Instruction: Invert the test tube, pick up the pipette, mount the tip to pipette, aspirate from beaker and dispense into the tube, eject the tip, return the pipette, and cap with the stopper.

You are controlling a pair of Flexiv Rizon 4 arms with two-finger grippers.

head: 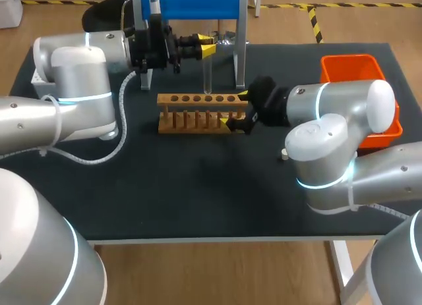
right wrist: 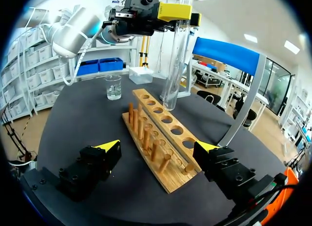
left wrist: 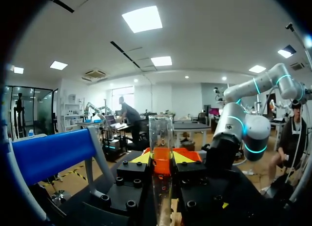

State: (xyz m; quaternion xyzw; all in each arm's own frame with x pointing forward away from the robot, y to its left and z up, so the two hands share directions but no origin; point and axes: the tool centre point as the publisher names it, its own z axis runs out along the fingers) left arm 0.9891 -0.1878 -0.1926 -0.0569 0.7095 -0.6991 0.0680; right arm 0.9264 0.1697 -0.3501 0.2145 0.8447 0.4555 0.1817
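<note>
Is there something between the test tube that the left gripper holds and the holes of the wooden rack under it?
Nothing visible. The test tube hangs upright in the left gripper, its lower end right at the wooden rack and its row of holes. The right gripper is open astride the rack's end, aside from the tube.

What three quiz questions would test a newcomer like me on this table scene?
1. True or false: the left end effector is shut on the test tube.
2. The right end effector is: A) open, with a finger on either side of the wooden rack; B) shut on a beaker; C) holding a pipette.
3. Fill in: the plastic bin is coloured ____.
Key: 1 true; 2 A; 3 orange.
</note>
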